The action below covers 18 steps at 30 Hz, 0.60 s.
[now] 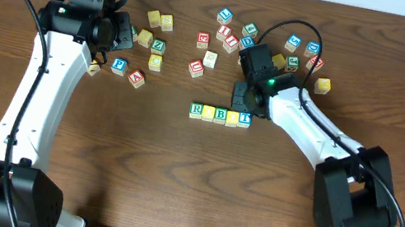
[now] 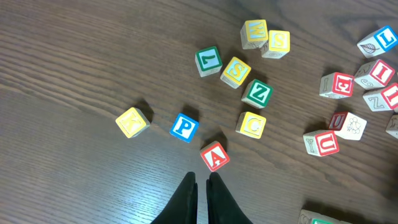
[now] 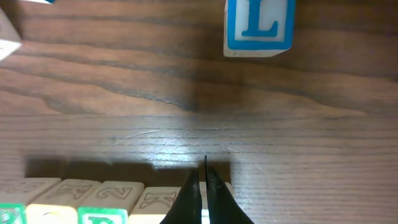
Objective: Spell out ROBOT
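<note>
A row of several letter blocks (image 1: 220, 115) lies at the table's middle; I read a green R (image 1: 196, 110), a green B (image 1: 221, 115) and a blue T (image 1: 244, 119), with yellow blocks between them. My right gripper (image 1: 239, 102) is shut and empty, just behind the row's right end; in the right wrist view its fingers (image 3: 202, 179) hang over the row (image 3: 81, 199). My left gripper (image 1: 120, 35) is shut and empty, high over the loose blocks on the left; in the left wrist view its fingers (image 2: 201, 182) sit just below a red A block (image 2: 214, 155).
Loose blocks lie at the back: blue P (image 2: 184, 127), yellow K (image 2: 132, 121), green Z (image 2: 257, 93), yellow C (image 2: 251, 124), red U (image 2: 322, 143). More are scattered at the back right (image 1: 305, 52). A blue L block (image 3: 259, 28) lies beyond the right gripper.
</note>
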{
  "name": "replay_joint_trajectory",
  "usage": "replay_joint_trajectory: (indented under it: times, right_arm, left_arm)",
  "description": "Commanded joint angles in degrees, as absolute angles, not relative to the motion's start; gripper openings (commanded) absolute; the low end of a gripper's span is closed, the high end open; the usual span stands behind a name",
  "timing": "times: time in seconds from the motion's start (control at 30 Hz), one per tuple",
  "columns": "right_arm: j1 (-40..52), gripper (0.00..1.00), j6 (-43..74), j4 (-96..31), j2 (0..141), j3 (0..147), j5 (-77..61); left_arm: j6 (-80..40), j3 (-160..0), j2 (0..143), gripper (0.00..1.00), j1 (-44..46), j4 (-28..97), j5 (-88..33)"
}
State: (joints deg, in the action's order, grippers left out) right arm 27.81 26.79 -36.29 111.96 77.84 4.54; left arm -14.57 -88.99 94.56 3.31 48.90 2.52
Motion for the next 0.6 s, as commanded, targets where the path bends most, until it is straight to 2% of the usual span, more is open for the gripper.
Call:
replay_joint_trajectory:
  times: [0.0, 0.57]
  right_arm:
    - [27.44, 0.01, 27.11, -36.14, 113.58, 78.41, 3.92]
    - [26.83, 0.01, 25.21, -37.98, 113.58, 78.41, 0.45]
  left_arm:
    - [-14.20, -89.69, 94.08, 0.08, 3.29, 48.99, 3.07]
    - [-14.20, -89.69, 94.11, 0.08, 3.29, 48.99, 3.05]
